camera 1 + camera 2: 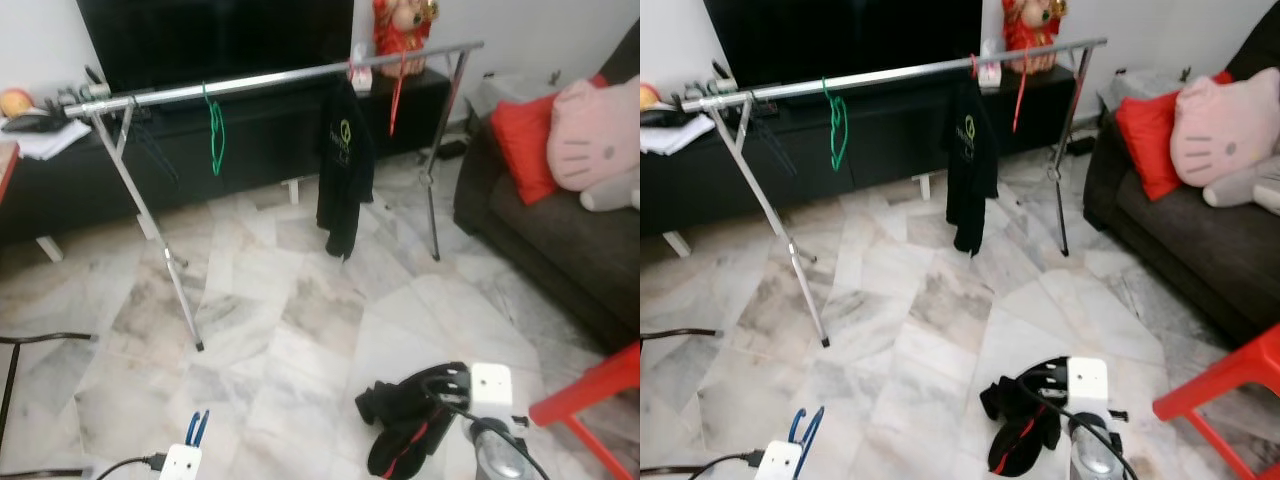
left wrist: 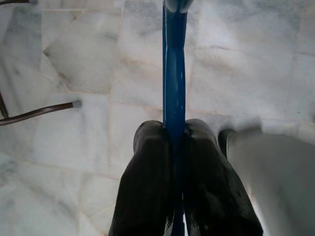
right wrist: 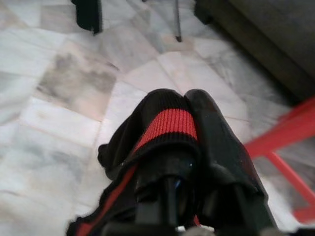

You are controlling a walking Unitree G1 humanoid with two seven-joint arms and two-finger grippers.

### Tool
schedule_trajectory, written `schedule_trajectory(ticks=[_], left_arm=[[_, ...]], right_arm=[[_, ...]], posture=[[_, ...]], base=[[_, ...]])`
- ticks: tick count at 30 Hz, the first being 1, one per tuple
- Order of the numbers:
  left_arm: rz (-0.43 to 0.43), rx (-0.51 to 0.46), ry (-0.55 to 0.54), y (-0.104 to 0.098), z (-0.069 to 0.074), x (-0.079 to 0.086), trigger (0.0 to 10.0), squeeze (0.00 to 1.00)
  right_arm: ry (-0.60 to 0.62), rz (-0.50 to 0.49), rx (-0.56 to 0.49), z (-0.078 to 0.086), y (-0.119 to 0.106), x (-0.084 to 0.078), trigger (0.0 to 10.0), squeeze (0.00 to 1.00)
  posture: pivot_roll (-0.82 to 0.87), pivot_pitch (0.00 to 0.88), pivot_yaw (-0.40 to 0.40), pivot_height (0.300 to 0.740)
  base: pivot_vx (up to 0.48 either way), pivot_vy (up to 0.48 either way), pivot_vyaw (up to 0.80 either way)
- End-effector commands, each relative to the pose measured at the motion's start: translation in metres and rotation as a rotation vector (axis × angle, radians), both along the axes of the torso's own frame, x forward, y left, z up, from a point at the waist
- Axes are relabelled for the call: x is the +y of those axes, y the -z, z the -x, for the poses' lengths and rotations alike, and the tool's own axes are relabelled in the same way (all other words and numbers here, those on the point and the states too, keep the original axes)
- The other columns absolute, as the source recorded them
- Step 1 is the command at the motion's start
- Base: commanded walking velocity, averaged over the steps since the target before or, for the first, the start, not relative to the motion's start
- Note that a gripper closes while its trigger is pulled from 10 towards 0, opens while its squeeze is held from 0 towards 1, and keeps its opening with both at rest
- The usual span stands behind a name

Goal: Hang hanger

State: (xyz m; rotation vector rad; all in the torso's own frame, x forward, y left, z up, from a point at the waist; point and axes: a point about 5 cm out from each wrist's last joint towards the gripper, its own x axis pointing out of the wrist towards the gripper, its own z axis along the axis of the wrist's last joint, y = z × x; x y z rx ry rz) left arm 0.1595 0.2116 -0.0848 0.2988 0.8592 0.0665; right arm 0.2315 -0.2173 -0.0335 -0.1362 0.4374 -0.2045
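Observation:
A silver clothes rail (image 1: 270, 78) crosses the room ahead of me on two leg frames. A green hanger (image 1: 215, 130), a black T-shirt (image 1: 345, 165) and a red hanger (image 1: 397, 95) hang from it. Low on my left side, my left gripper (image 2: 173, 130) is shut on a blue hanger (image 2: 174, 73), whose tip also appears as the blue hanger (image 1: 197, 428). Low on my right side, my right gripper (image 3: 186, 96) is shut on a black garment with a red band (image 3: 167, 125); this garment (image 1: 400, 425) droops just above the marble floor.
A dark sofa (image 1: 560, 240) with a red cushion (image 1: 525, 140) and a pink plush (image 1: 590, 130) stands at the right. A red chair (image 1: 590, 400) is near my right arm. A black TV cabinet (image 1: 250, 140) runs behind the rail. A thin black metal frame (image 1: 40, 340) is at left.

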Motion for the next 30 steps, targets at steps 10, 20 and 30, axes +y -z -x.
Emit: schedule_trajectory(ticks=[10,20,30], left_arm=[[-0.015,0.03,0.008,0.003,0.008,0.004,6.5,0.0],[-0.028,-0.04,0.018,-0.006,-0.006,0.009,10.0,0.0],[0.028,-0.272,0.141,-0.042,-0.057,0.008,10.0,0.0]], right_arm=[[-0.017,-0.005,-0.047,-0.007,-0.005,0.008,10.0,0.0],[-0.04,-0.019,-0.147,-0.027,-0.024,0.014,10.0,0.0],[-0.063,-0.036,-0.277,-0.059,-0.06,0.016,10.0,0.0]], posture=[[-0.06,0.0,-0.032,0.74],[-0.06,0.0,-0.033,0.74],[-0.07,0.0,-0.033,0.74]], base=[[-0.328,0.0,0.0],[-0.155,0.0,0.0],[0.0,0.0,0.0]])
